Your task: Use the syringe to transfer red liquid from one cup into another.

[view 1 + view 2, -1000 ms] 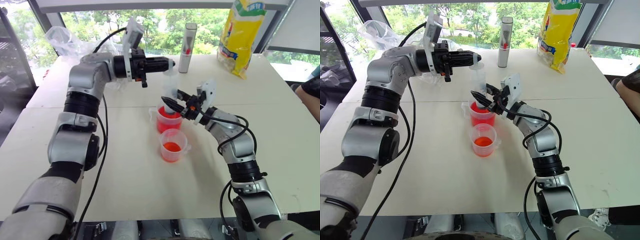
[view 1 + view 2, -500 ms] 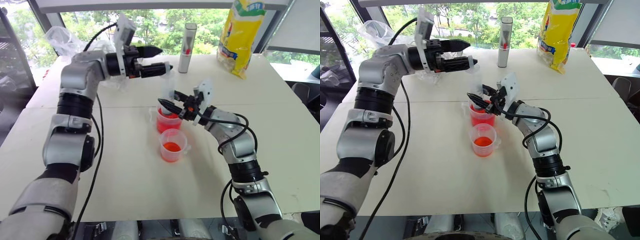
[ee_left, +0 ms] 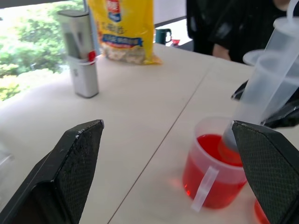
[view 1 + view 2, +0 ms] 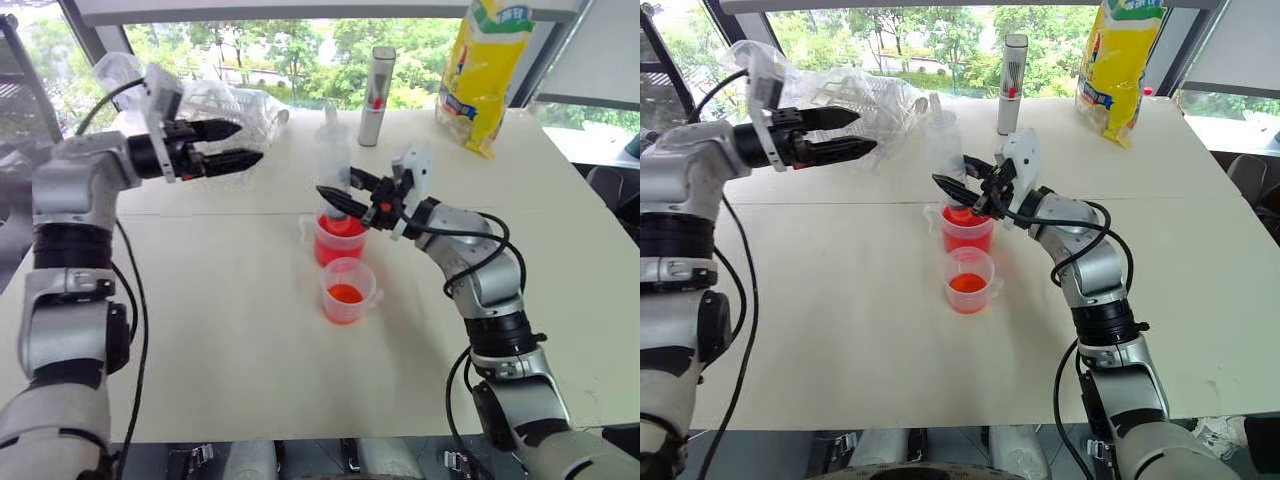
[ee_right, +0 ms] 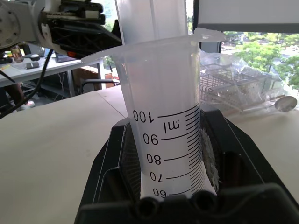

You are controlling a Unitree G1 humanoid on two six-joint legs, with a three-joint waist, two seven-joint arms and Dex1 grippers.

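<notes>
The syringe (image 4: 333,150) was held upright, clamped by the right gripper (image 4: 345,196), its tip in the handled cup (image 4: 338,238) of red liquid (image 3: 212,154). The other handled cup (image 4: 346,290) stood just beside it, nearer the robot. The left gripper (image 4: 232,143) was spread open, well apart over bare table (image 4: 250,330).

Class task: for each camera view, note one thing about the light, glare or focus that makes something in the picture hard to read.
Left eye view: bright window backlight washes out the clear syringe above the red cup. Right eye view: the clear plastic bag glares pale against the window. Left wrist view: the near black fingers look soft. Right wrist view: the scale marks stay crisp, while the background is soft.
</notes>
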